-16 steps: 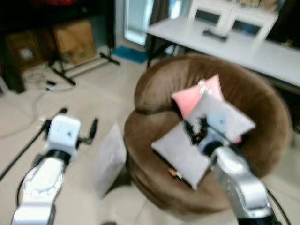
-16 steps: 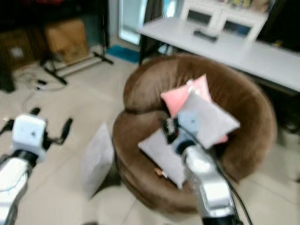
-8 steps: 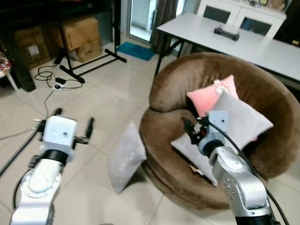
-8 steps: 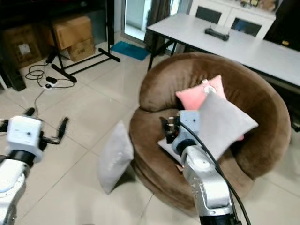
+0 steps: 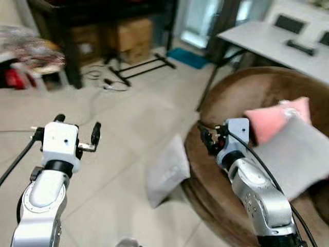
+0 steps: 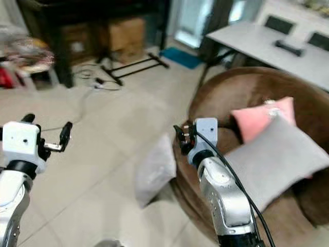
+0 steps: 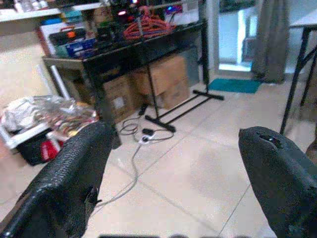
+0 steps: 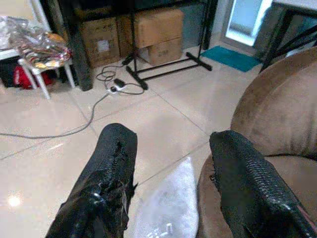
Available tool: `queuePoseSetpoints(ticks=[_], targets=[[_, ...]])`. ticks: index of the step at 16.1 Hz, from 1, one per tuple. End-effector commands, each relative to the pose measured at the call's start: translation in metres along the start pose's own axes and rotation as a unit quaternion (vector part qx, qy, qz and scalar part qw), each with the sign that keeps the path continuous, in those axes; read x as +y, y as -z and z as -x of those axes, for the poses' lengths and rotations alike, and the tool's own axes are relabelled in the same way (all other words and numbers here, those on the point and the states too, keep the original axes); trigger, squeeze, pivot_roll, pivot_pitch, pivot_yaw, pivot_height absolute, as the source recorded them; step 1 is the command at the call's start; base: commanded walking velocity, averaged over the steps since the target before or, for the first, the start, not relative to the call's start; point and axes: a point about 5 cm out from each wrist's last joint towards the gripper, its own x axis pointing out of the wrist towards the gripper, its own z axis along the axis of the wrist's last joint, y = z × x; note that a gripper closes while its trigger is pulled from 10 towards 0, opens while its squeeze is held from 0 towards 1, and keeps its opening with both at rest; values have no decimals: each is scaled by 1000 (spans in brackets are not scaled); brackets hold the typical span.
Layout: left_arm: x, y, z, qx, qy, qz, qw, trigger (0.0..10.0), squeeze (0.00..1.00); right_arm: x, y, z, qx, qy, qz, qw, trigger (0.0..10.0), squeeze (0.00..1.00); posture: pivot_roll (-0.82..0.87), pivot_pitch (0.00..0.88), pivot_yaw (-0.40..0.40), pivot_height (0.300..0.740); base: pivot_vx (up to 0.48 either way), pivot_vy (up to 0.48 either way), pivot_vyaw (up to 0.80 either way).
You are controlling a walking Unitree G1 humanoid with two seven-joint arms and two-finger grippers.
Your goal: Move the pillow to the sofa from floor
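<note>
Three pillows are in view around one round brown sofa [image 5: 241,98]: a pale grey pillow [image 5: 165,171] on the tiled floor [image 5: 103,170], propped on edge against the sofa's outer side, plus a pink cushion [image 5: 275,119] and a larger grey cushion [image 5: 293,154] resting on the seat. The floor pillow is roughly square, plump in the middle and lightly creased, and in the right wrist view it has a faint sheen [image 8: 166,210].

Both arms are raised in front of the robot. The left end effector [image 5: 75,135] hovers over bare floor well apart from the pillow, its two black fingers [image 7: 69,173] spread wide and holding nothing. The right end effector [image 5: 208,140] sits above the sofa's near edge, just beside and above the floor pillow, its fingers [image 8: 106,183] likewise parted and empty.

Behind, three cardboard boxes [image 8: 148,34] sit under a dark shelf [image 7: 143,47], a cable [image 8: 74,126] trails across the tiles, and one white surface [image 6: 257,43] stands beyond the sofa.
</note>
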Motion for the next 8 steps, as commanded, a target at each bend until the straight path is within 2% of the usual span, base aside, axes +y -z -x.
queuePoseSetpoints(ticks=[1,3,6,8], targets=[[-5,-1,0,-1,22,-4,1000,10000,0,-8,-1,0,-2,18,9,1000,10000,0,82,0,-101,740,251,0,0],[-5,3,2,5,27,-21,999,10000,0,-9,0,1,-2,21,6,1000,10000,0,85,0,-105,740,255,0,0],[-3,4,4,5,27,-23,999,10000,0,-8,2,1,0,15,10,1000,10000,0,91,0,-108,740,256,0,0],[-3,4,4,4,27,-24,999,10000,0,-5,3,1,5,5,13,1000,10000,0,94,0,-109,740,259,0,800]])
